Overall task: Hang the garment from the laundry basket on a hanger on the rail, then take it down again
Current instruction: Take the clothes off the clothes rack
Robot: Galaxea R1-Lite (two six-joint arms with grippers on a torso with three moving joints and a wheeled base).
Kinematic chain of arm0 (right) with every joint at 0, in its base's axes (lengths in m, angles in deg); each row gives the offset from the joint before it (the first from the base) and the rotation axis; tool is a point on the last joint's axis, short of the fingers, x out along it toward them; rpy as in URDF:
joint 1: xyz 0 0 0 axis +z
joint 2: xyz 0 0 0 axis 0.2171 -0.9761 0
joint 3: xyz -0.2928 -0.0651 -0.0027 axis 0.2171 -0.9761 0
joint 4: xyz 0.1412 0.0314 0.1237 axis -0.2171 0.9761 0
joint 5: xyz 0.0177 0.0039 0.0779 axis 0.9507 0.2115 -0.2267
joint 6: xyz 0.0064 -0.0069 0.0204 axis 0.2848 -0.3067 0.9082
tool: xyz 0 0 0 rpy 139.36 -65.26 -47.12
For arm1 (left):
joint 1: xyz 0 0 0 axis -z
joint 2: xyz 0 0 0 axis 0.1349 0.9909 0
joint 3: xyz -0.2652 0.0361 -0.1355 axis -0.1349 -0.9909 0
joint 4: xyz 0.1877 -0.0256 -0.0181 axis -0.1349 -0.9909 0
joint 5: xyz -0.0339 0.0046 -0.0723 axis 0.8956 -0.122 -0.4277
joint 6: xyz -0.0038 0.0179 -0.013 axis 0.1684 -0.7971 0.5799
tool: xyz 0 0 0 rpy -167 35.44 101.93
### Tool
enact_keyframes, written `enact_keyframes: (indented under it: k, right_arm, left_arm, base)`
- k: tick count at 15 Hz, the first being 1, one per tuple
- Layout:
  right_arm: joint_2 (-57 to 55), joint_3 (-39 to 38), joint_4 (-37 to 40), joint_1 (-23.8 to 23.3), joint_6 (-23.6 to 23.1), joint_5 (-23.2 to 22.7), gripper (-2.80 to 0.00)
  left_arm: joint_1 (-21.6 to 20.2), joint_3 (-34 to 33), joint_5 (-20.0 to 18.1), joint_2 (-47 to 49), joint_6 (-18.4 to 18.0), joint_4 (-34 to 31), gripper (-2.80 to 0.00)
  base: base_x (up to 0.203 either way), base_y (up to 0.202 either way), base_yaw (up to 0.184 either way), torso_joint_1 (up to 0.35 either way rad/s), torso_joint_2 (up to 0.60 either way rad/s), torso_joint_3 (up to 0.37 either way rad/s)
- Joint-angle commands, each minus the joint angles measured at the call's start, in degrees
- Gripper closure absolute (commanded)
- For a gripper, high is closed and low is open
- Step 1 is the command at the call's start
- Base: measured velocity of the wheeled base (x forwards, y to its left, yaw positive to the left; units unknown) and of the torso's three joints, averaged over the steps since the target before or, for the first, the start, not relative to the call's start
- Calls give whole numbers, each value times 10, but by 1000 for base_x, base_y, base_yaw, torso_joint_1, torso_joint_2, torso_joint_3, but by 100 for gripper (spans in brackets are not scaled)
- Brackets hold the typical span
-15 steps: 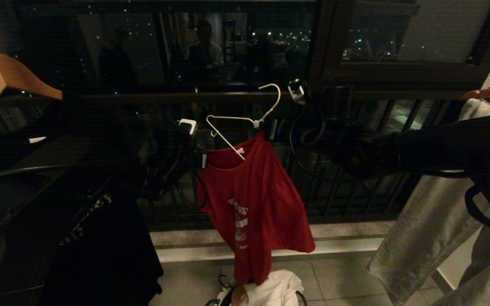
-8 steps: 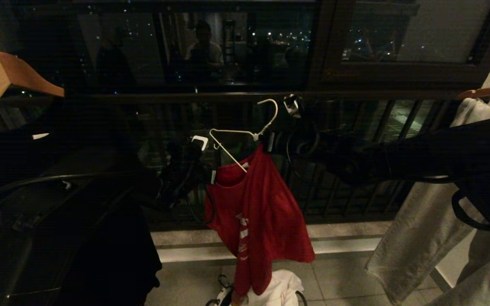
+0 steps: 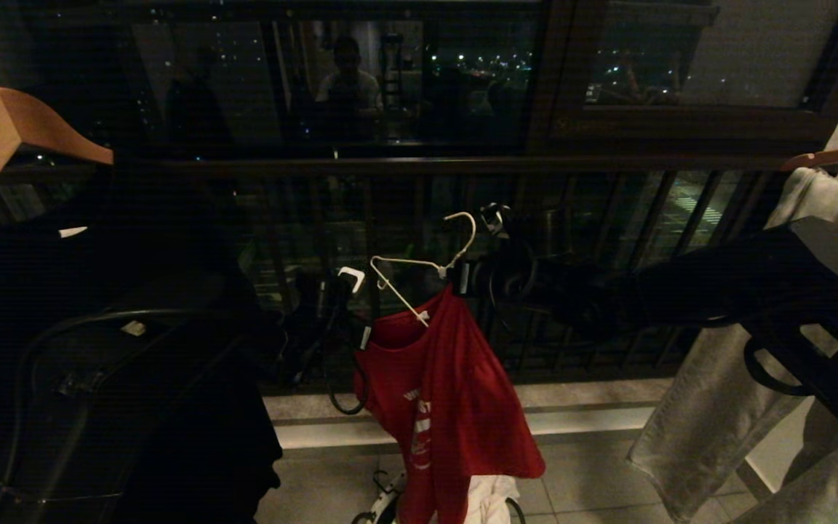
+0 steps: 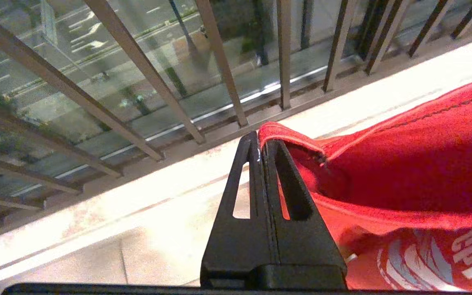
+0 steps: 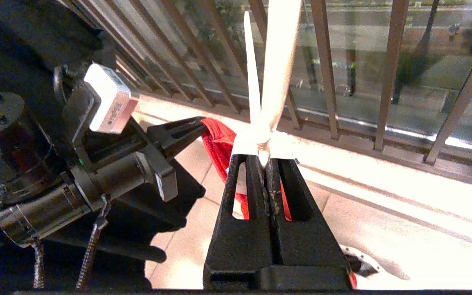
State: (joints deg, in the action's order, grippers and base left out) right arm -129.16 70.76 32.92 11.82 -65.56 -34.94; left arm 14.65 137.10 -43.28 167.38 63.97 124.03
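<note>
Nearest the robot, at the bottom of the head view, the laundry basket (image 3: 379, 507) sits on the tiled floor with a white cloth (image 3: 490, 496) in it, directly under the hem of the garment (image 3: 448, 393). The red T-shirt hangs in mid-air between the two arms, its long axis running straight down, well below the dark rail (image 3: 390, 164) and clear of it.

The left claw (image 4: 260, 141) is clenched on the folded red edge at the neckline, on the shirt's left side; the left arm reaches in from the lower left, forearm roughly level. The right claw (image 5: 263, 160) is clamped on the twisted neck of the hanger (image 3: 419, 268), with the shirt draped just below it; the right arm stretches across from the right, also about level. The hanger sits tilted, its hook (image 3: 465, 231) pointing up and free of any support, and one wire shoulder pokes bare out of the neck opening.

The basket lies straight below both claws, so any move toward it would be downward; by this reading the take-down half of the task is under way, and the shirt has yet to come off the wire.

Beyond, a black printed T-shirt (image 3: 99, 349) on a wooden hanger (image 3: 4, 138) hangs at left, pale clothing (image 3: 717, 407) at right, and dark balcony bars (image 3: 608, 240) back the scene.
</note>
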Motion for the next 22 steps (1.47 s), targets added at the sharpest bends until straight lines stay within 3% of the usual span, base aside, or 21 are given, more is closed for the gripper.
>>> enact_keyframes:
  k: [1,4,5,12,18,19,22]
  right_arm:
    - [-6,-2,-2,0,0,0,0]
    - [-6,-7,-2,0,0,0,0]
    - [-5,-7,-2,0,0,0,0]
    - [-4,-7,-2,3,-1,1,0]
    - [-6,-4,17,5,-19,6,0]
    - [-6,-2,24,5,-23,7,0]
    - [-4,31,110,7,-40,7,0]
  left_arm:
    - [0,-5,0,10,-9,20,0]
    - [0,-2,0,18,-16,21,0]
    - [1,-1,0,18,-17,21,-280]
    - [-2,10,0,13,-17,21,-280]
    - [-10,-7,0,-82,-10,18,-280]
    - [-11,-15,0,-98,-9,16,0]
    - [-14,-32,-4,-155,-4,-20,0]
  base:
    - [0,0,0,0,0,0]
    - [0,0,0,0,0,0]
    - [0,0,0,0,0,0]
    - [0,0,0,0,0,0]
    - [0,0,0,0,0,0]
    - [0,0,0,0,0,0]
    - [0,0,0,0,0,0]
